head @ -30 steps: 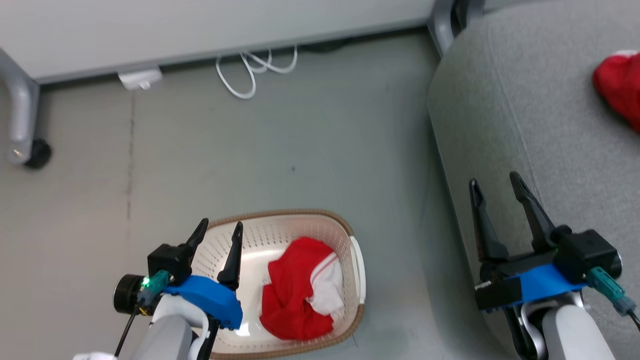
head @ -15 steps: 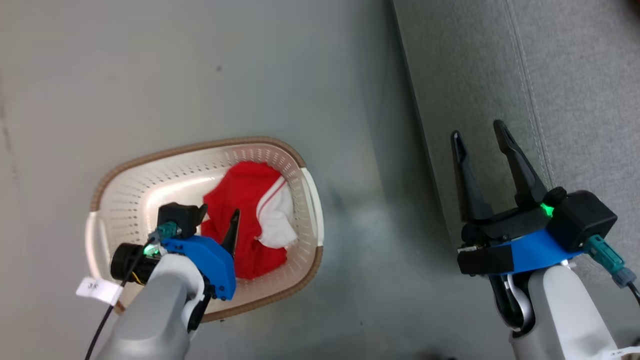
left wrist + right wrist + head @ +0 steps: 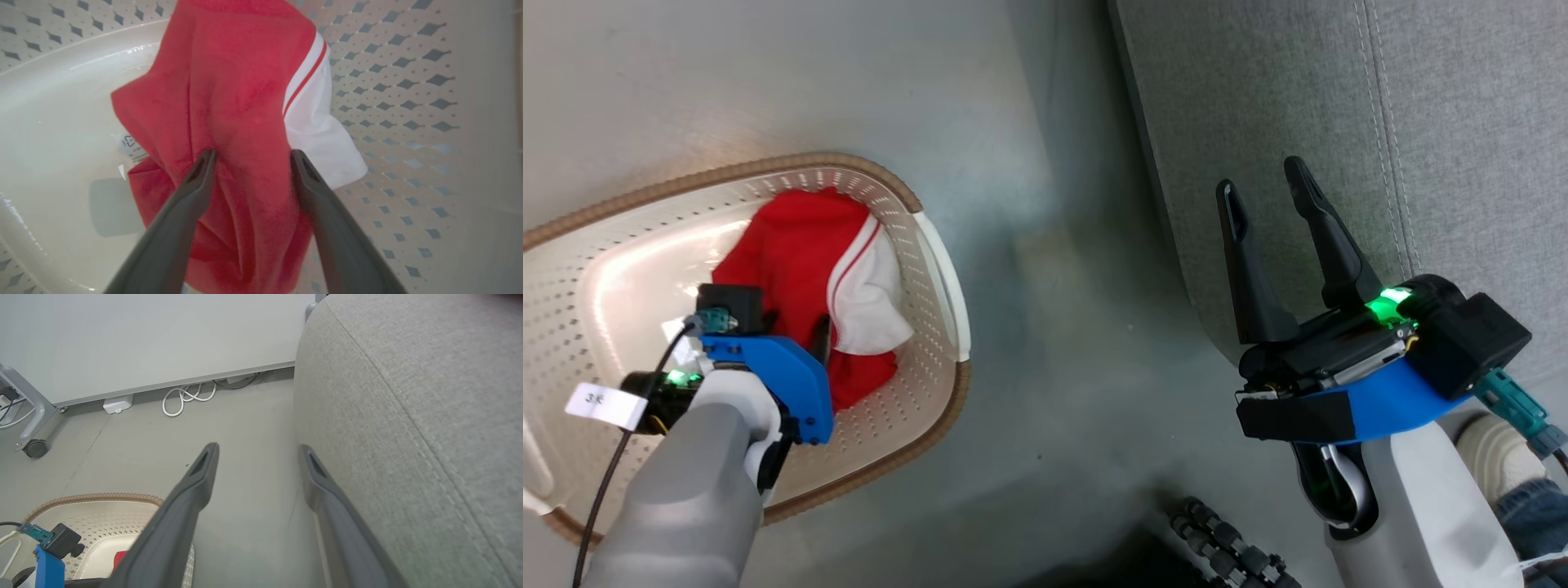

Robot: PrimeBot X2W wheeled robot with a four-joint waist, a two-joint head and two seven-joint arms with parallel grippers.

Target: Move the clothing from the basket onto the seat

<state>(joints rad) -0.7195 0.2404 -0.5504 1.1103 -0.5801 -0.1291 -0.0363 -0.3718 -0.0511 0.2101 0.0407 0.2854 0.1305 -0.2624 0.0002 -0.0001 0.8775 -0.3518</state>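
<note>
One piece of clothing [image 3: 237, 90], red with white trim, crumpled in the basket [image 3: 907, 408], bunched against the wall nearest the seat [image 3: 1298, 98]. Small white care label [image 3: 130, 143] poking out at its edge; dark print visible; nothing else seen in basket. Down inside basket, left hand [image 3: 251, 155] open, fingers [image 3: 184, 204] straddling a raised red fold, tips touching cloth, likely set so as to pinch that fold on closing. Not yet gripped. Over by seat edge, right hand [image 3: 1262, 180] open and empty, held above the floor [image 3: 1029, 147], probably parked clear of the pick. Basket on floor, near seat, apart from it. Next judged: close, lift, carry over to seat.
</note>
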